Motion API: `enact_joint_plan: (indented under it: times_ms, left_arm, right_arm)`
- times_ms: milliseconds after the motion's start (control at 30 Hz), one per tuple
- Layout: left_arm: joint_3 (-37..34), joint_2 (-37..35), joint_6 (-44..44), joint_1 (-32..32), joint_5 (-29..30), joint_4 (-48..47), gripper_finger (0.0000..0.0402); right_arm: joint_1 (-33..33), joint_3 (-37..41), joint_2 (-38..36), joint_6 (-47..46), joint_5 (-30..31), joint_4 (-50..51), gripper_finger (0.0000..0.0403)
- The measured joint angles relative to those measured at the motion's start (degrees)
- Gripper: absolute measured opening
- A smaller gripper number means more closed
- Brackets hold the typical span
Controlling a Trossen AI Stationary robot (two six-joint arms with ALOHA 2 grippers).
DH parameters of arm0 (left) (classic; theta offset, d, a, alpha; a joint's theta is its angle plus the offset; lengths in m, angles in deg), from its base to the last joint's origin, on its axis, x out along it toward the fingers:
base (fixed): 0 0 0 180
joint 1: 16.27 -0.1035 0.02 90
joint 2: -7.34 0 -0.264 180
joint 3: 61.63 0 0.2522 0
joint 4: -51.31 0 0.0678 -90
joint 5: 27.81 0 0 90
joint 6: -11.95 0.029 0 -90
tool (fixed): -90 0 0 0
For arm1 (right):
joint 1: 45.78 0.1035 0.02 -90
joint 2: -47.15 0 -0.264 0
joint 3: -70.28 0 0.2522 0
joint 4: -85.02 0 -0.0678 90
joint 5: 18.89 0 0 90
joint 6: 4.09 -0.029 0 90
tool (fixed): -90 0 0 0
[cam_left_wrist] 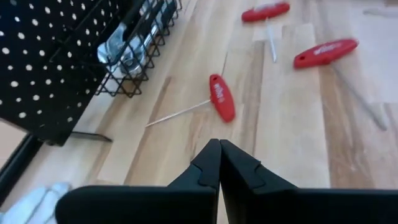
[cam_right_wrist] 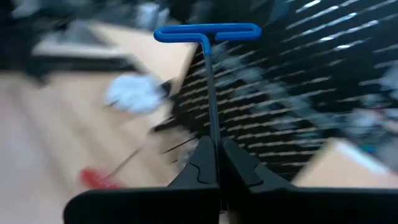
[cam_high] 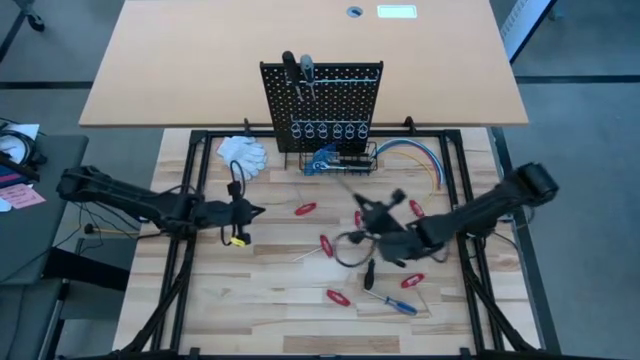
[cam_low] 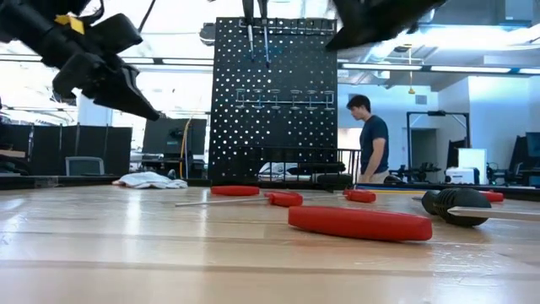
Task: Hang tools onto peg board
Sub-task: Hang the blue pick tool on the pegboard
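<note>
The right gripper [cam_right_wrist: 214,163] hangs above the middle of the wooden table [cam_high: 270,300], its fingers clamped on the thin shaft of a blue T-handled tool [cam_right_wrist: 208,32] that points toward the black peg board [cam_high: 322,100]. That board stands upright at the table's far edge, with two tools already hung near its top. The left gripper [cam_left_wrist: 219,168] hovers at the left, fingers pressed together and empty, with red-handled screwdrivers [cam_left_wrist: 222,98] lying loose below.

Pale butcher-block wooden table [cam_left_wrist: 292,143] looks smooth; ahead of the matt black fingers [cam_left_wrist: 205,171], glossy red plastic-handled screwdriver [cam_left_wrist: 222,98], thin metal shaft.
</note>
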Motion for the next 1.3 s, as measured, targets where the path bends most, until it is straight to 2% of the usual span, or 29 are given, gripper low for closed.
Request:
enact_joint_plan:
  times_ms: [100, 167, 400, 800, 1067, 1167, 1300]
  left_arm:
    - [-2.14, -1.10, -0.06, 0.80, -0.03, 3.29, 0.0000]
    - [-2.89, -1.10, 0.23, 1.25, -0.04, 5.35, 0.0000]
    - [-3.71, 0.46, 1.88, 2.93, -0.81, 10.08, 0.0000]
    - [-3.71, 1.43, 3.38, 5.14, -1.03, 9.85, 0.0000]
    - [-3.69, 1.39, 4.97, 5.27, -0.99, 9.92, 0.0000]
    - [-3.69, 1.39, 4.97, 5.27, -0.97, 9.92, 0.0000]
    - [-3.69, 1.41, 4.50, 5.27, -0.97, 9.91, 0.0000]
  right_arm:
    - [2.68, 0.93, -3.84, 4.33, 11.49, -3.84, 0.0001]
    - [2.87, 0.93, -5.87, 6.06, 15.14, -5.66, 0.0001]
    - [-0.91, -0.13, -8.80, 6.67, 15.98, -6.76, 0.0001]
    - [-5.23, -5.79, -8.71, 9.32, 15.97, -7.30, 0.0001]
    - [-9.15, -8.63, -8.71, 14.63, 12.60, -8.92, 0.0001]
    - [-10.93, -8.80, -8.73, 14.89, 9.83, -9.11, 0.0001]
    - [-13.15, -8.80, -8.69, 14.87, 9.42, -9.37, 0.0001]
